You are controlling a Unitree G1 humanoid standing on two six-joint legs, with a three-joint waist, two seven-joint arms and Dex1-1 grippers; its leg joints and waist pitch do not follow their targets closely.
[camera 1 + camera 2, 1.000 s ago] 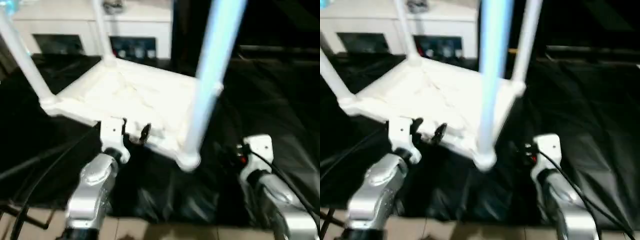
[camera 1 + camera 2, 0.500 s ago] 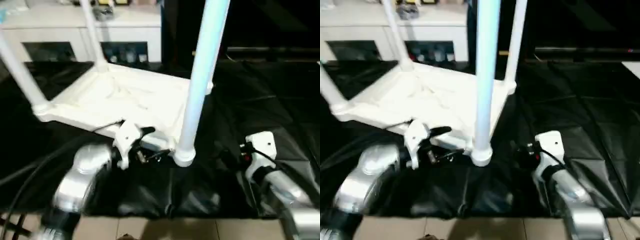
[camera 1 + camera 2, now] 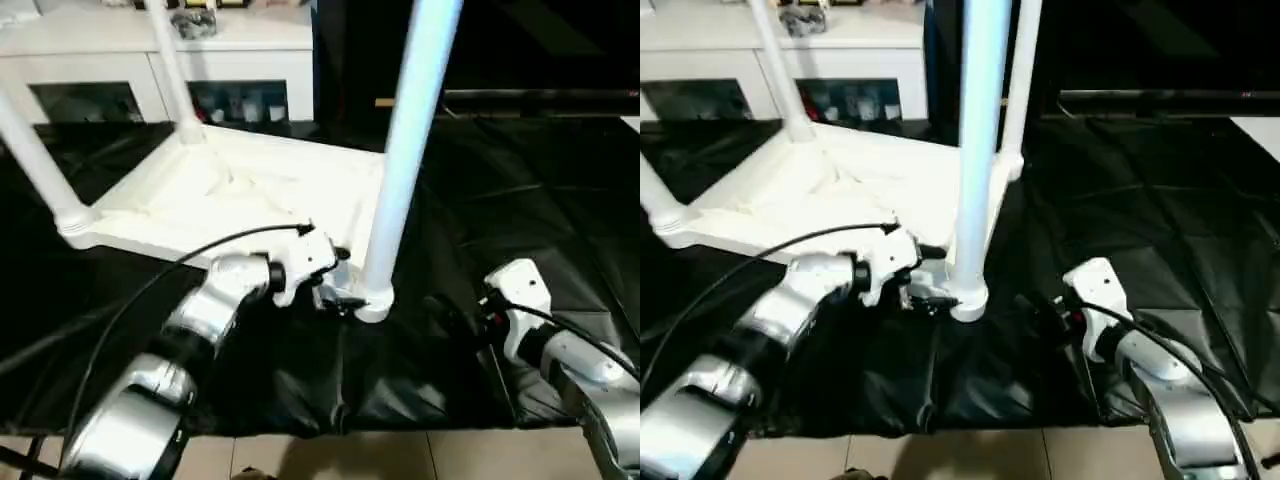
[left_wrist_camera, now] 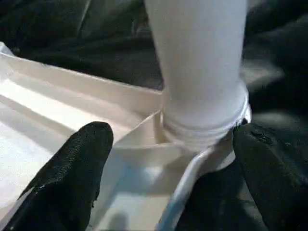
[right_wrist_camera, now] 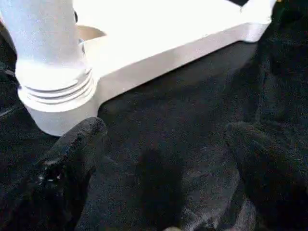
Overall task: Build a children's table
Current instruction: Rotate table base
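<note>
The children's table lies upside down on the black cover, its ribbed white underside (image 3: 250, 195) facing up. White legs stand in its corner sockets: the near leg (image 3: 405, 150), a left leg (image 3: 35, 150), a back leg (image 3: 170, 70) and a far right leg (image 3: 1020, 80). My left gripper (image 3: 335, 285) is at the near corner socket (image 3: 372, 305). It is open, and its black fingers (image 4: 72, 173) stand either side of the near leg's base (image 4: 202, 110) with gaps. My right gripper (image 3: 1035, 310) hovers open over the cloth just right of that socket (image 5: 53, 91).
The black-covered work table (image 3: 520, 180) stretches right and back. A white glass-door cabinet (image 3: 100, 60) stands behind it. A black cable (image 3: 150, 290) arcs along my left forearm. The table's front edge and pale floor (image 3: 300, 460) lie below my arms.
My left arm has swung right, from the tabletop's front edge to the base of the near leg. The head camera has shifted. The right arm has barely moved.
</note>
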